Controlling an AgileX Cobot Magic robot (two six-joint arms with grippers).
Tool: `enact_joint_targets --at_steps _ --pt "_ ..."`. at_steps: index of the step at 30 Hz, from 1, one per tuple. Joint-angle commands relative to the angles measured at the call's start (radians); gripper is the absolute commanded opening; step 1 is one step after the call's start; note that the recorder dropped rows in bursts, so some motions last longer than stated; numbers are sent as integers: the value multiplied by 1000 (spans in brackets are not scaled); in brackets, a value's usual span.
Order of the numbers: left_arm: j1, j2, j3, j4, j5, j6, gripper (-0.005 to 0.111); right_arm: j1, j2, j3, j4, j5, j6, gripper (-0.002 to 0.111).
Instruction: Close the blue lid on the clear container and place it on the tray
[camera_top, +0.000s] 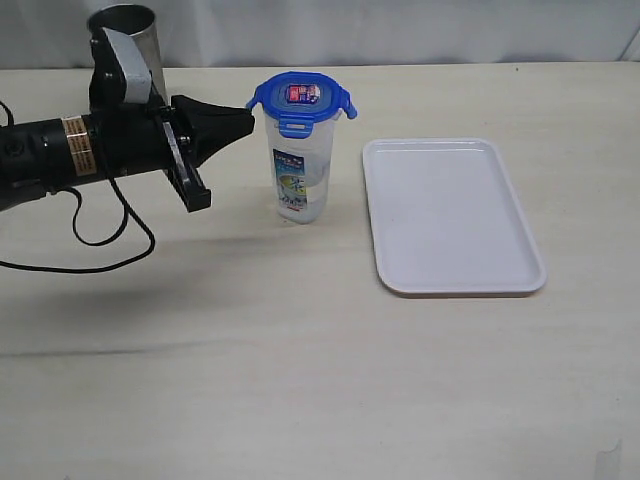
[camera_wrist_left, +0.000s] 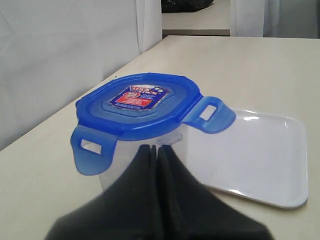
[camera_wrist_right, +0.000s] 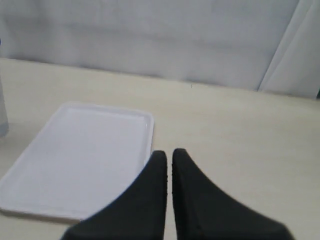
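The lid (camera_top: 300, 97) sits on the container (camera_top: 300, 180), flaps sticking out, with the tray (camera_top: 450, 215) beside it. The left claw (camera_top: 247, 122), pressed together, is just beside the lid. The right claw (camera_wrist_right: 169, 156), also pressed together, is well away from the tray.

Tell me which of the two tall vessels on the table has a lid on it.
The clear container beside the tray: the blue lid sits on its top. The steel cup farther back stands open.

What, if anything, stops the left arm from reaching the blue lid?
Probably nothing, so yes: the shut left gripper sits right beside the blue lid on the container, with nothing between them.
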Motion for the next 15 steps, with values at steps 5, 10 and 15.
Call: enact_joint_targets --at_steps 5,10,15 --pt "-1 1 5 2 -16 0 0 -5 -4 2 117 -681 173 4" --pt "-1 1 5 0 0 0 0 -5 46 -29 -87 -881 368 4" --pt "-1 1 5 0 0 0 0 -5 341 -215 -304 -916 534 4"
